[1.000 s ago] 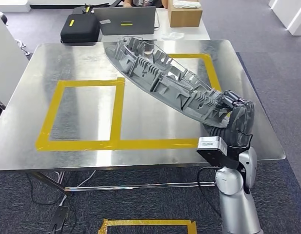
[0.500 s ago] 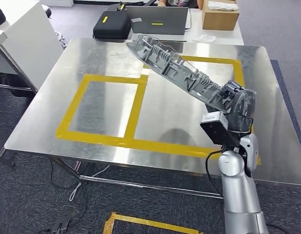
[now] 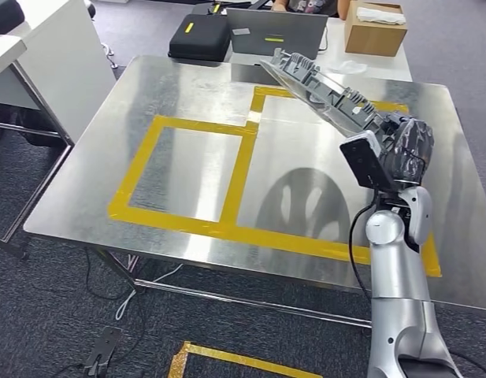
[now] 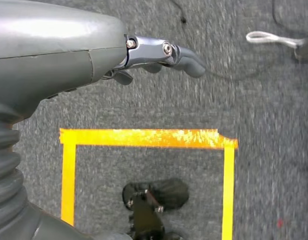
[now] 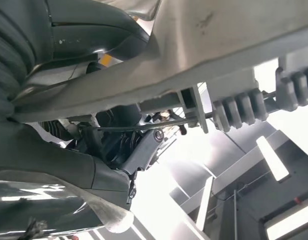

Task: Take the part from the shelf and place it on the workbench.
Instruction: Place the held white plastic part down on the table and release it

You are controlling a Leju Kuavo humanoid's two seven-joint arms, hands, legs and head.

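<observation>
**Room and Surroundings**

Dark grey carpet [image 3: 61, 236] covers the floor, marked with yellow tape [image 4: 145, 138]. A white desk [image 3: 324, 59] beyond carries a black case [image 3: 200, 37], a laptop [image 3: 276, 33] and a cardboard box [image 3: 375, 27]. A white cabinet [image 3: 56, 63] stands at left.

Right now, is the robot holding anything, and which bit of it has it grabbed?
Yes. The right hand grips the long grey ribbed part by its near end, above the workbench. The left hand holds nothing.

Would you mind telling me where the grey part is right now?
In the head view the part is held by the right hand on the right, raised above the workbench and slanting over the far yellow tape toward the laptop.
</observation>
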